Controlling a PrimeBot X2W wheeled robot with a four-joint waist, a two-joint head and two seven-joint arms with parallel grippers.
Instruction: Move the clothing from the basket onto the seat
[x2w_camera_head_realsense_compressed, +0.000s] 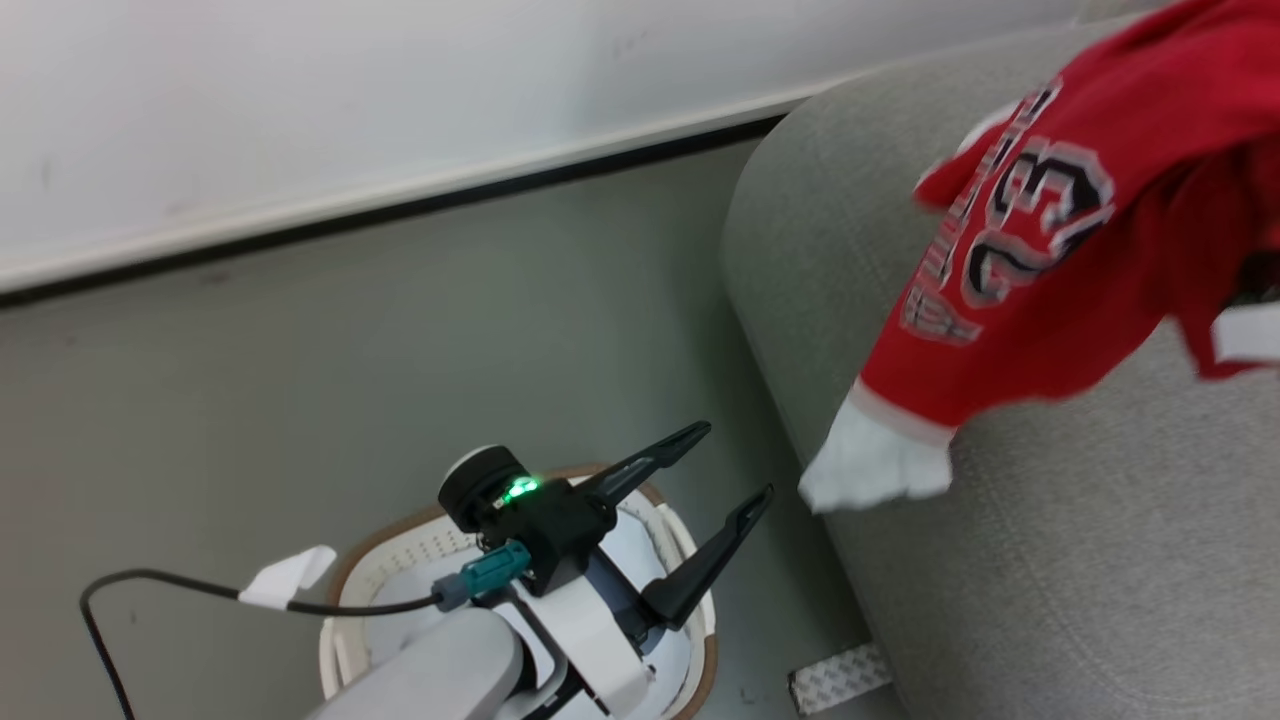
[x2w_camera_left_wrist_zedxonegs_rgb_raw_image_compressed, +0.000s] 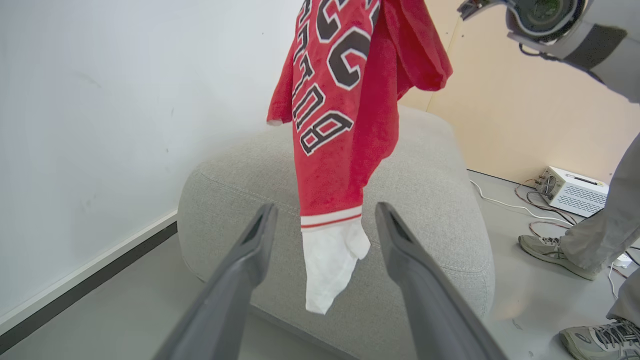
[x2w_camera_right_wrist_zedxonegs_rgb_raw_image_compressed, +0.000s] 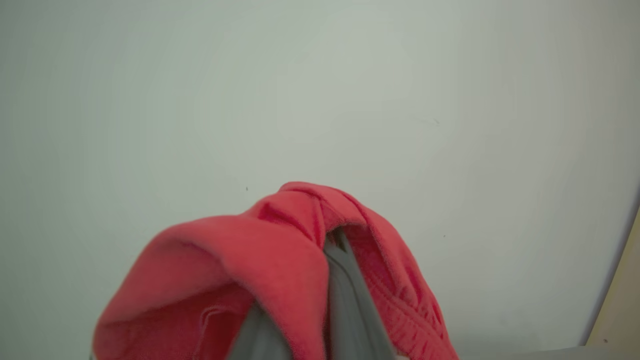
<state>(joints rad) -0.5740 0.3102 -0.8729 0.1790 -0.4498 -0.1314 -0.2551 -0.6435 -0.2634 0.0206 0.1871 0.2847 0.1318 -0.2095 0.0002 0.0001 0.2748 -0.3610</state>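
right end effector (x2w_camera_right_wrist_zedxonegs_rgb_raw_image_compressed: 334, 250) clamps jersey (x2w_camera_head_realsense_compressed: 1050, 250) over sofa (x2w_camera_head_realsense_compressed: 1050, 570)

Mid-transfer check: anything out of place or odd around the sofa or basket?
Nothing damaged or spilled. The jersey hangs bunched from the right gripper, its white end dangling near the edge of the sofa, not over the middle. A person's feet and loose cables sit on the floor beside the sofa.

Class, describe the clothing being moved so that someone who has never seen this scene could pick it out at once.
Find the big grey sofa by the white wall. Hanging above it, pinched in the right gripper, is the jersey. It alone is red, with black-and-white block lettering and a white lower end.
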